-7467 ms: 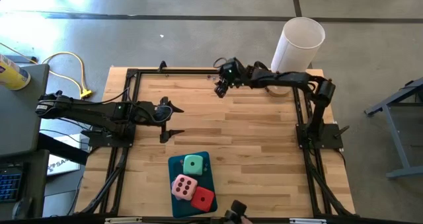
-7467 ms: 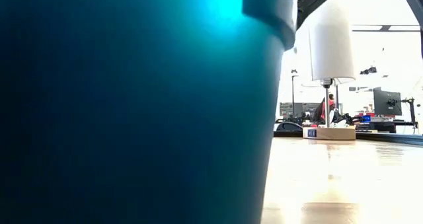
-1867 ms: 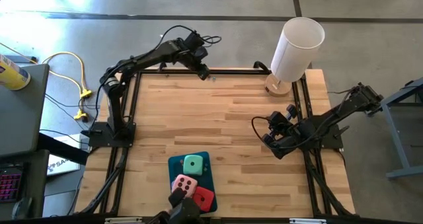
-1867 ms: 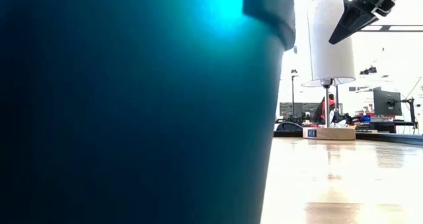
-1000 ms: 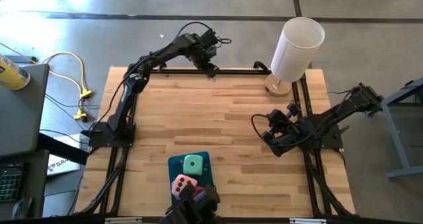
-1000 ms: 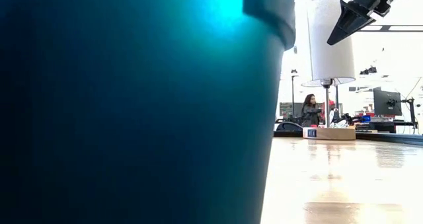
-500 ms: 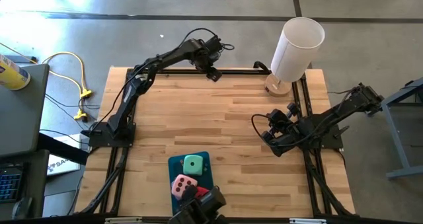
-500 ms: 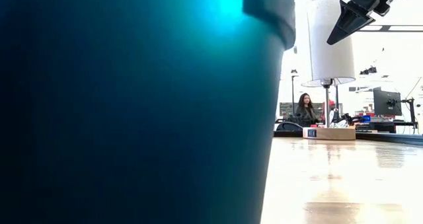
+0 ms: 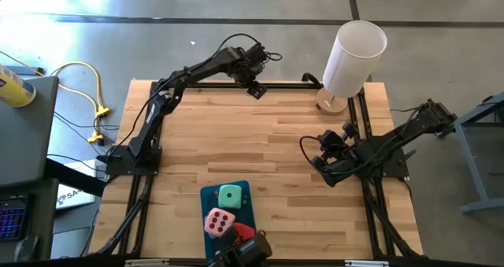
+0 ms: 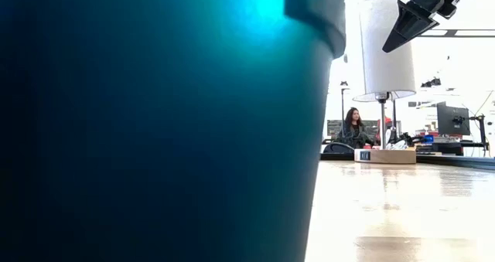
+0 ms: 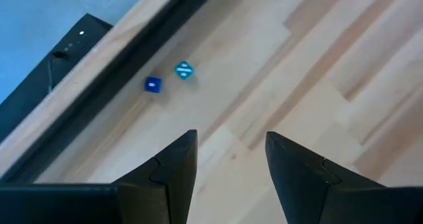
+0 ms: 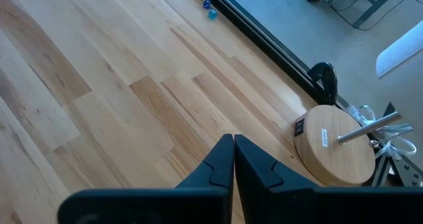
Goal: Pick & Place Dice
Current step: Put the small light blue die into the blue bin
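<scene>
At the far table edge: left gripper (image 9: 255, 89) hovers, fingers (image 11: 165, 178) parted and empty, aimed at two tiny blue dice (image 11: 168, 78) against the black frame rail (image 11: 125, 52).
Right gripper (image 9: 316, 163): parked mid-right, fingers (image 12: 221, 164) pressed together, waiting.
Foam dice: mint green cube (image 9: 230, 195), pale pink cube (image 9: 220, 220) and red cube (image 9: 242, 233) rest on the flat teal tray (image 9: 210, 200) at the near edge.

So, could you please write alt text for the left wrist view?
The left gripper, its fingers open and empty, hangs over a light wooden table. Ahead lie two small dice, one dark blue and one light blue, beside the table's black frame rail.
</scene>
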### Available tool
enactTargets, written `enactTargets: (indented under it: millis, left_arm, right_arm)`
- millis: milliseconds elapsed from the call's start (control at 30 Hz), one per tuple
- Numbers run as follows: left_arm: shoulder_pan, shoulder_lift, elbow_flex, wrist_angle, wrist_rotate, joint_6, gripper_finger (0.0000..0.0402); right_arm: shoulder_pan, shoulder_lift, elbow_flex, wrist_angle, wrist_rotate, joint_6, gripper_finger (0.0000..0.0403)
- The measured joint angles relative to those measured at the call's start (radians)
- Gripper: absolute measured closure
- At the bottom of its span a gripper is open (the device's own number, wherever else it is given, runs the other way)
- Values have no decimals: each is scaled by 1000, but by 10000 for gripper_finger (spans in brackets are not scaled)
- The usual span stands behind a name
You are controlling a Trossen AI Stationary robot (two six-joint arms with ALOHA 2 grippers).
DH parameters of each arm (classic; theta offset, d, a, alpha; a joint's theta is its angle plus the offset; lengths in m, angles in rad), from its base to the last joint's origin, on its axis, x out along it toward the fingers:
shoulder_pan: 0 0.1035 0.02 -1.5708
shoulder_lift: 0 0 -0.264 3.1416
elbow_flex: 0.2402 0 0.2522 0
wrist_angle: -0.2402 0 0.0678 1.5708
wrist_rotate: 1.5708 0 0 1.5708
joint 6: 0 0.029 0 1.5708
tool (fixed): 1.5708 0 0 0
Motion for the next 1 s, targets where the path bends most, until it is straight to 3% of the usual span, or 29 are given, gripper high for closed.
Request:
enactTargets:
  millis: [200, 600, 1000]
  left_arm:
    - [-15, -2, 0, 0, 36, -83, 230]
    - [-17, 4, 0, -41, 30, -409, 230]
    - [-32, 25, -5, -99, -47, -718, 230]
  right_arm:
    - [0, 0, 0, -1, 0, 0, 399]
    - [0, 0, 0, -8, -1, -27, 399]
    - [0, 0, 0, 35, -37, -182, 399]
